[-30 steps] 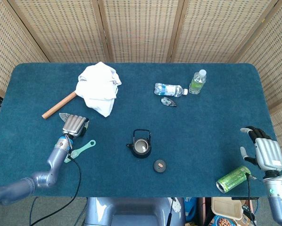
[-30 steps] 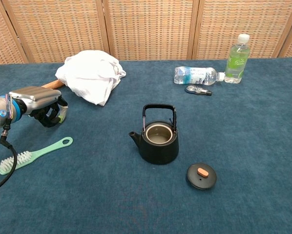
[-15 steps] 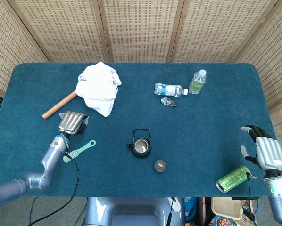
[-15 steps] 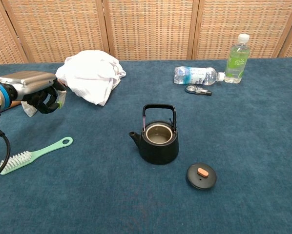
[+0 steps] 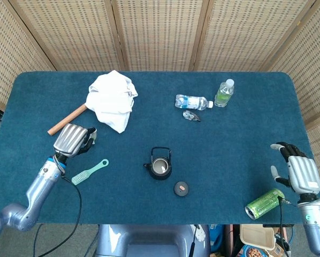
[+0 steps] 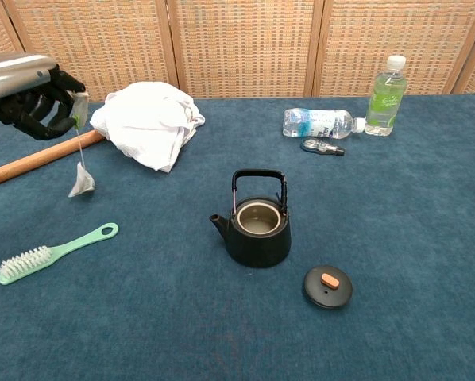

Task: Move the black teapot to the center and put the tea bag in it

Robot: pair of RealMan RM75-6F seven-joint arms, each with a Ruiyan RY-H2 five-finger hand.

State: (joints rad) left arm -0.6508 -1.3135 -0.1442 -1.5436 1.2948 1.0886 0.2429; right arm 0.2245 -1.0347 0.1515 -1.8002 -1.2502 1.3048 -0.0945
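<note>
Left hand (image 6: 32,91) pinches the tea bag (image 6: 81,182) by its string, dangling; open black teapot (image 6: 258,230) sits off to its right, mid-tabletop.

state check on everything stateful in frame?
black teapot: upright, open, lid off
teapot lid: on the table beside the teapot
tea bag: dangling from left hand
green bottle: upright, capped
clear bottle: lying down
green can: on its side
right hand: open, empty

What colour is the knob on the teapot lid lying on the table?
Orange, on the black lid just right of the teapot; clearest in the chest view.
</note>
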